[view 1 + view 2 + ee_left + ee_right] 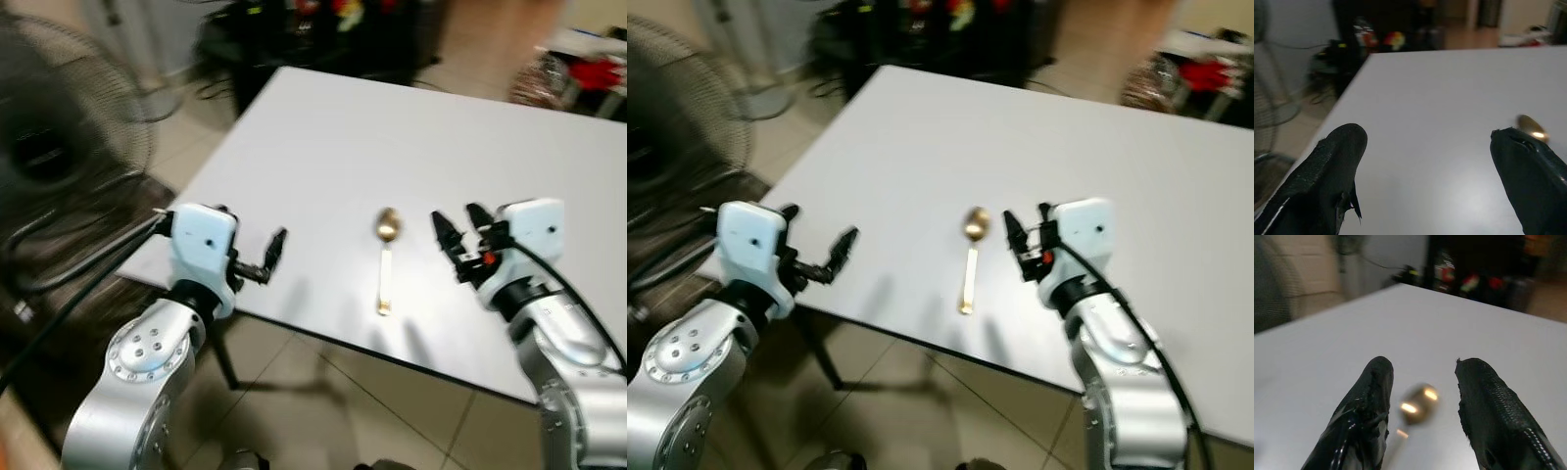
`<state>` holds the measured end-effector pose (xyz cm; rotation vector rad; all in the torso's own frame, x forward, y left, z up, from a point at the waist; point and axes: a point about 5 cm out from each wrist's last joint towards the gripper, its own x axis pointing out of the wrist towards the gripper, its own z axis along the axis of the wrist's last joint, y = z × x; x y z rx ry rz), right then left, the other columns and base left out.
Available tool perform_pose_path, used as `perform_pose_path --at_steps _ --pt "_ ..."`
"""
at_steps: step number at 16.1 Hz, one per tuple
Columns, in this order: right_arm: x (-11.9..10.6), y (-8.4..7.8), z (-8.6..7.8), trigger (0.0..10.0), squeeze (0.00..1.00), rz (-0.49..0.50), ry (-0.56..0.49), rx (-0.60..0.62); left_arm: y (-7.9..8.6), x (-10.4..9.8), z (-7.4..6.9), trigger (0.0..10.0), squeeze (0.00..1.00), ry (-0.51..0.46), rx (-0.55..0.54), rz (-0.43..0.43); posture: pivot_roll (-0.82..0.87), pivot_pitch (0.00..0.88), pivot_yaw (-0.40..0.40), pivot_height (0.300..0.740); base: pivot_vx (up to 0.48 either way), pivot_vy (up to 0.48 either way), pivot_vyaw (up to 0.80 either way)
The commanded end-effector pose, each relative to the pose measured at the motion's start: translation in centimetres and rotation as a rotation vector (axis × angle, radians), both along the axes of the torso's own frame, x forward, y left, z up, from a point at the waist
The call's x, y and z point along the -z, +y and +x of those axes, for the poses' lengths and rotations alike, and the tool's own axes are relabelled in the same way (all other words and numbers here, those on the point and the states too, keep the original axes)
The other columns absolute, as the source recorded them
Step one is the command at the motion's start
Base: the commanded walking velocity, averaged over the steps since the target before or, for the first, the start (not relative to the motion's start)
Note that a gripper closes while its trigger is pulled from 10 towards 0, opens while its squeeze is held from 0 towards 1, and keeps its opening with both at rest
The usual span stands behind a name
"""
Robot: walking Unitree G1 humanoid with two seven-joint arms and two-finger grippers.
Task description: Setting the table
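Note:
A gold spoon (386, 257) lies on the white table (411, 147) near its front edge, bowl pointing away from me. My right gripper (456, 230) hovers just right of the spoon's bowl (1418, 403), fingers open, nothing held. Over the table's front left corner my left gripper (274, 251) is also open and empty; the spoon's bowl (1530, 128) shows beside one of its fingers (1528, 171).
A standing fan (59, 127) is on the floor to the left of the table. Dark furniture with colourful clutter (323, 29) stands behind the table. A red item (598, 73) lies at the far right. Tiled floor (323, 401) runs below the table's front edge.

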<state>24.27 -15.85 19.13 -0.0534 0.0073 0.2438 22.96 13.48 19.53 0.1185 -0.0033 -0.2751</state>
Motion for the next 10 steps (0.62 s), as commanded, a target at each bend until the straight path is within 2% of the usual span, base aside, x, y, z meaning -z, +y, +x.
perform_pose_path --at_steps 1,3,5,8,10 --pt "-0.4 0.8 0.0 10.0 0.0 0.002 -0.041 -0.024 0.5 0.2 -0.4 10.0 0.0 0.001 -0.056 0.007 -0.05 0.043 -0.003 0.74 0.0 0.0 0.8" --pt "0.0 1.1 0.4 10.0 0.0 -0.01 -0.046 -0.033 0.3 0.5 -0.5 10.0 0.0 0.001 -0.091 0.029 -0.04 0.034 -0.025 0.74 0.0 0.0 0.8" --pt "-0.1 1.3 0.6 10.0 0.0 0.07 -0.049 -0.06 0.3 0.3 -0.6 10.0 0.0 -0.012 -0.127 0.053 -0.01 0.03 -0.037 0.74 0.0 0.0 0.8" --pt "0.1 1.7 0.7 10.0 0.0 0.109 -0.044 -0.059 0.6 0.4 -0.6 10.0 0.0 -0.001 -0.156 0.064 -0.01 0.03 -0.031 0.74 0.0 0.0 0.8" --pt "0.5 1.8 0.5 10.0 0.0 0.142 -0.029 -0.054 0.3 0.3 -0.3 10.0 0.0 0.003 -0.146 0.106 -0.01 0.031 -0.028 0.74 0.0 0.0 0.8"
